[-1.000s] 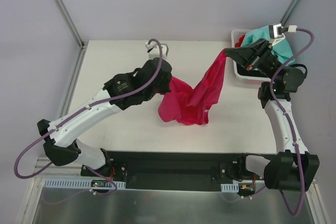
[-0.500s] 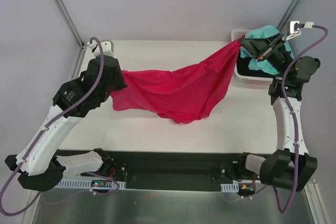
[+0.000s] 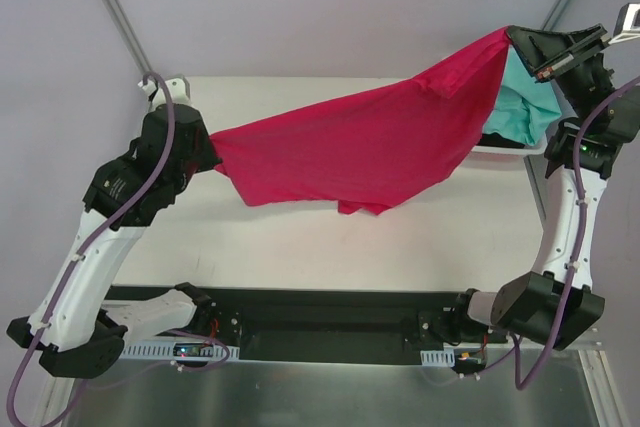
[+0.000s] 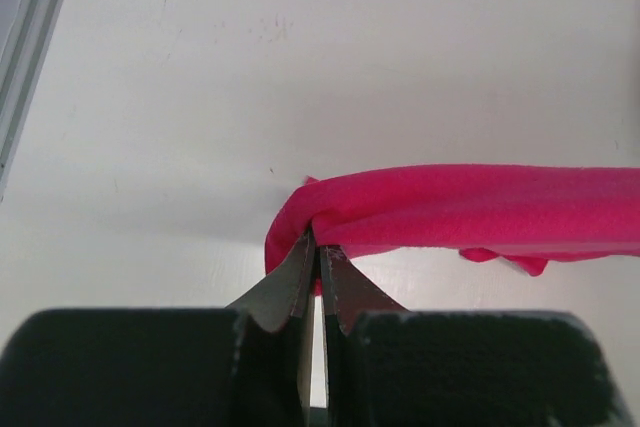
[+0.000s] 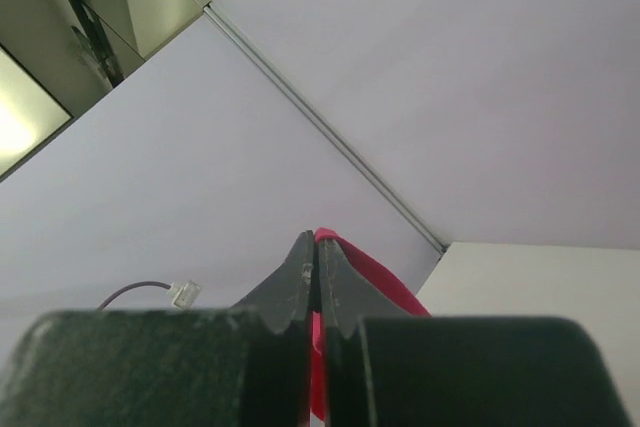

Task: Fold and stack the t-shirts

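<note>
A large magenta-pink t-shirt [image 3: 360, 152] hangs stretched in the air above the table between both arms. My left gripper [image 3: 212, 143] is shut on its left end; in the left wrist view the cloth [image 4: 470, 209] bunches over the pinched fingertips [image 4: 300, 259]. My right gripper [image 3: 510, 35] is raised high at the back right and is shut on the shirt's other corner [image 5: 350, 257]. A teal-mint t-shirt [image 3: 525, 107] lies in the white basket [image 3: 510, 149] behind the raised cloth.
The white table [image 3: 450, 237] lies below the shirt, whose lower edge sags to just above it near the middle. The basket sits at the table's back right corner. Enclosure frame bars [image 3: 115, 7] rise at the back corners.
Both arms have pulled apart and lifted. The left gripper swung out to the left and the right one rose up and right, spreading the pink shirt from a slack drape between them into a wider, tighter one.
</note>
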`<state>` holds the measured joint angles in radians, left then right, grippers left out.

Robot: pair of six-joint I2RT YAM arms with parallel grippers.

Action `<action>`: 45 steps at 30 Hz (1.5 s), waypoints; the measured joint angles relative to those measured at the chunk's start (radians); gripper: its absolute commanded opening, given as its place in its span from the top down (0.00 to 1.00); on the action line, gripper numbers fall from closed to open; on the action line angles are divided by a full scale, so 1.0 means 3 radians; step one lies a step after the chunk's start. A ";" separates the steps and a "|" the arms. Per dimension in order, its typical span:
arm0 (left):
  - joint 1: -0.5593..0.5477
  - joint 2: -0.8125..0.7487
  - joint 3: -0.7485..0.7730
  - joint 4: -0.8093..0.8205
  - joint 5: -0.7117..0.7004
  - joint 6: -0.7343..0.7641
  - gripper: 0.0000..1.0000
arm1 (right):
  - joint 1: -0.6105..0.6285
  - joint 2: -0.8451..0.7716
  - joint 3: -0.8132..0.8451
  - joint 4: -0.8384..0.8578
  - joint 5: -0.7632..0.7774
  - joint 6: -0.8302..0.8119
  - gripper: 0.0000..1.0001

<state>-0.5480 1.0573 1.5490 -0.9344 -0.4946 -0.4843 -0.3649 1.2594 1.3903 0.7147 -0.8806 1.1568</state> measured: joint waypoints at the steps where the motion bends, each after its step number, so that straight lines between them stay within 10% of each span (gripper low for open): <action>1: 0.0000 -0.0041 0.0003 -0.0004 0.0005 0.0008 1.00 | 0.0003 0.0028 -0.0001 0.0017 0.0004 0.0041 0.99; 19: 0.0000 0.0334 0.0245 -0.0032 0.0331 -0.0004 1.00 | 0.0151 0.0069 -0.0005 0.0046 0.0033 0.0160 0.99; 27: 0.0093 0.1325 0.0406 0.0408 0.0628 0.0022 1.00 | 0.0292 0.0069 -0.0230 0.0033 0.0042 0.0032 0.99; 39: 0.0649 0.3410 0.2439 0.0474 0.1427 0.0140 1.00 | 0.0356 0.0662 -0.0186 0.0074 0.0029 -0.0188 0.99; 45: 0.0837 0.3312 0.2613 0.0487 0.1447 0.0205 1.00 | 0.0417 0.0940 -0.0163 0.0085 0.0019 -0.0155 0.99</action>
<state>-0.2970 2.0510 2.3329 -0.7883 -0.0605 -0.4229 -0.2398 1.5414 1.3415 0.7403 -0.8749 1.1103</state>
